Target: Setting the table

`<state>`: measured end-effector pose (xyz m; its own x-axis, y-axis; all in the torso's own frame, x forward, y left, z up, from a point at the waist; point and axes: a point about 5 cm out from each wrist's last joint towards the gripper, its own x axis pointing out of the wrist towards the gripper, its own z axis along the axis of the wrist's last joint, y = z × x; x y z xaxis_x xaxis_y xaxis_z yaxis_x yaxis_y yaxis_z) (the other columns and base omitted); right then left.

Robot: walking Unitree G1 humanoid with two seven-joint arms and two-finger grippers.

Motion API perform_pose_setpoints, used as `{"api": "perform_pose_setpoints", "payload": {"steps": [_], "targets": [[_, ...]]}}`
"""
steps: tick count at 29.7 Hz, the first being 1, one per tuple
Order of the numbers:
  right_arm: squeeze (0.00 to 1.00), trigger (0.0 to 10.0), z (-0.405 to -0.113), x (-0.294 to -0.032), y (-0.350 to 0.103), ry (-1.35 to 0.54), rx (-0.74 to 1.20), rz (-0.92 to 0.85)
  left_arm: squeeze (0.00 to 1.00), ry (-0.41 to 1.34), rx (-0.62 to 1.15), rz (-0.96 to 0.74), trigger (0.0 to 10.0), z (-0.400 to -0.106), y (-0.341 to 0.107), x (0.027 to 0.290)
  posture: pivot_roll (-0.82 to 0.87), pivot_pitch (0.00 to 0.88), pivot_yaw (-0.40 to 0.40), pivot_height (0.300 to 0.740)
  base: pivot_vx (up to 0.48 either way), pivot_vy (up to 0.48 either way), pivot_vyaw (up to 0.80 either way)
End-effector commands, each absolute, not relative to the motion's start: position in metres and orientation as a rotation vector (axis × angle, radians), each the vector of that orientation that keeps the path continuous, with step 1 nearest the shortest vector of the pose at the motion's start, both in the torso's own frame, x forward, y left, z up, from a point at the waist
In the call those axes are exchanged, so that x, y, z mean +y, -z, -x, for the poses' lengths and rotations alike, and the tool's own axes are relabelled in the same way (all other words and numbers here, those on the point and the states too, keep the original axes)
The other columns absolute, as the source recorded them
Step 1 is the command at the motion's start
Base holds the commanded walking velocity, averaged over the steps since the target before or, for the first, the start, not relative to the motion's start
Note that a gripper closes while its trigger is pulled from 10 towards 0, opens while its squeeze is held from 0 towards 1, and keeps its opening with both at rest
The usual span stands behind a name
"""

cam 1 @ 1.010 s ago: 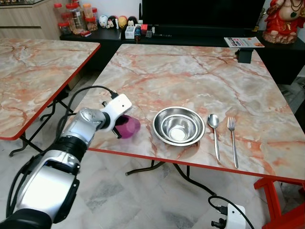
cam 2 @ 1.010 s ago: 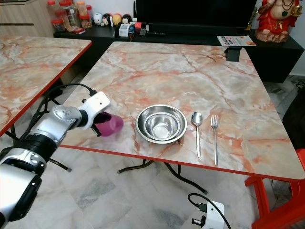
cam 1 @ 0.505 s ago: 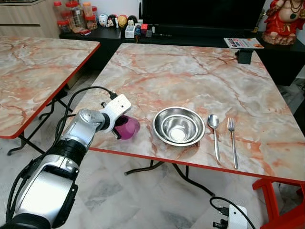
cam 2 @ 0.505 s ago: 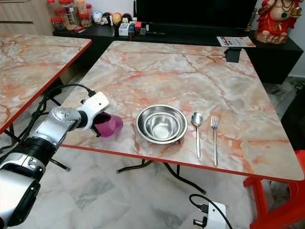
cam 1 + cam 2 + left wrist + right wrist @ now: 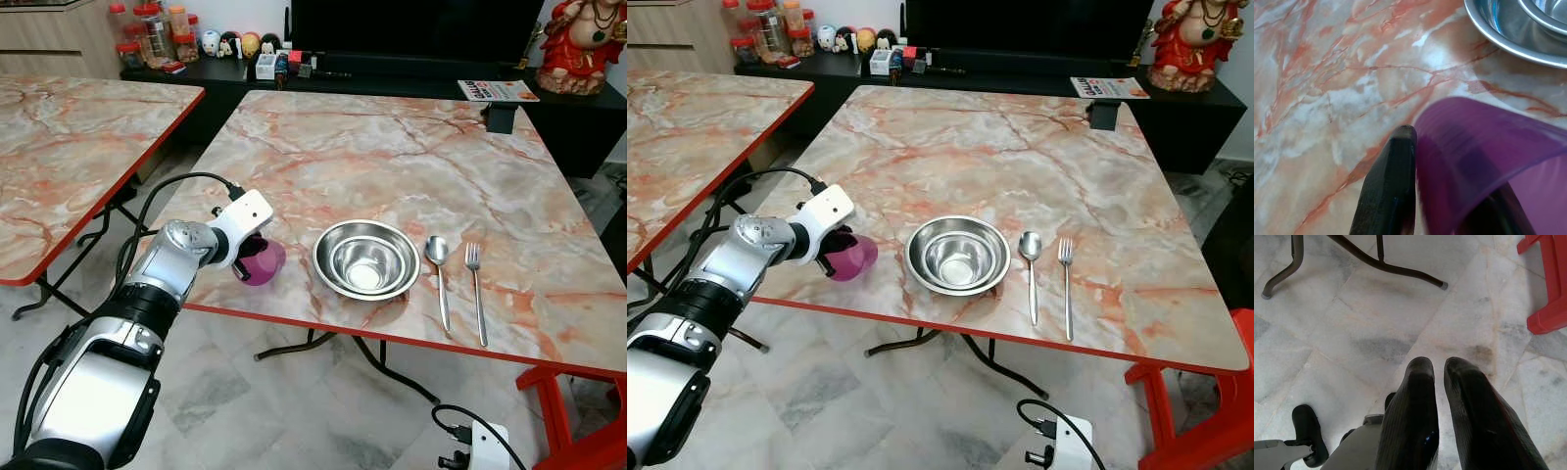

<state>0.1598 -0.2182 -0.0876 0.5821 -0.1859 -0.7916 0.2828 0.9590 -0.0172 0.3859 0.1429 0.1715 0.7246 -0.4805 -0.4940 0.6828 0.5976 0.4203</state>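
The square marble-patterned table with the red rim (image 5: pixel 392 157) takes up the middle of the room, and a 2nd table of the same pink-veined marble (image 5: pixel 69 147) stands to its left across a narrow gap. On the near left part of the main table the silver left arm reaches in, and its left claw (image 5: pixel 251 262) is closed around a translucent purple plastic cup (image 5: pixel 263 262), which is tipped over toward the right, close to the table's near edge. From the wrist, 1 black finger (image 5: pixel 1388 191) lies against the cup's outer wall and another shows dimly through the purple plastic, so the claw grips the cup wall between them.

Just right of the cup, apart from it, sit 2 nested round stainless-steel bowls (image 5: pixel 366 259). Right of the bowls lies a steel spoon (image 5: pixel 439 269), and right of that a steel fork (image 5: pixel 477 284), both pointing away from the near edge and parallel to each other.

The right claw (image 5: pixel 1439 374) hangs over the grey marble floor (image 5: pixel 1352 347), its 2 black fingers nearly together with only a thin gap and nothing between them.
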Motion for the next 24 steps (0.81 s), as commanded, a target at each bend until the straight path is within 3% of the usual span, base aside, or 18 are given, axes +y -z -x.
{"api": "perform_pose_setpoints", "payload": {"steps": [1,9,10,11,15,16,17,24], "targets": [[0.00,10.0,-0.1616,-0.2219,0.0861,0.283,0.903,-0.119,0.00,0.704,0.356,-0.641,10.0,-0.3836,-0.1702,0.1410,-0.03,0.000,-0.031,0.740,0.000,0.000,0.00],[0.00,10.0,-0.1629,-0.2217,0.0856,0.278,0.900,-0.120,0.00,0.702,0.350,-0.643,10.0,-0.3841,-0.1721,0.1412,-0.02,0.000,-0.034,0.740,0.000,0.000,0.00],[0.00,10.0,-0.1628,-0.2218,0.0856,0.281,0.901,-0.121,0.98,0.703,0.348,-0.645,10.0,-0.3841,-0.1725,0.1415,-0.02,0.000,-0.033,0.740,0.000,0.000,0.00],[0.00,10.0,-0.1627,-0.2218,0.0857,0.281,0.901,-0.121,1.00,0.702,0.348,-0.645,10.0,-0.3841,-0.1726,0.1416,-0.02,0.000,-0.033,0.740,0.000,0.000,0.00],[0.00,10.0,-0.1621,-0.2230,0.0857,0.285,0.902,-0.122,1.00,0.700,0.347,-0.645,10.0,-0.3848,-0.1745,0.1419,-0.02,0.000,-0.032,0.740,0.000,0.000,0.00],[0.00,10.0,-0.1622,-0.2231,0.0856,0.286,0.902,-0.123,0.73,0.707,0.347,-0.644,10.0,-0.3846,-0.1746,0.1412,-0.03,0.000,-0.032,0.740,0.000,0.000,0.00],[0.00,10.0,-0.1623,-0.2231,0.0856,0.285,0.901,-0.124,0.00,0.716,0.344,-0.645,10.0,-0.3841,-0.1749,0.1399,-0.03,0.000,-0.032,0.740,0.000,0.000,0.00],[0.00,10.0,-0.1641,-0.2223,0.0850,0.282,0.897,-0.127,0.00,0.725,0.340,-0.647,10.0,-0.3836,-0.1751,0.1385,-0.03,0.000,-0.032,0.740,0.000,0.000,0.00]]}}
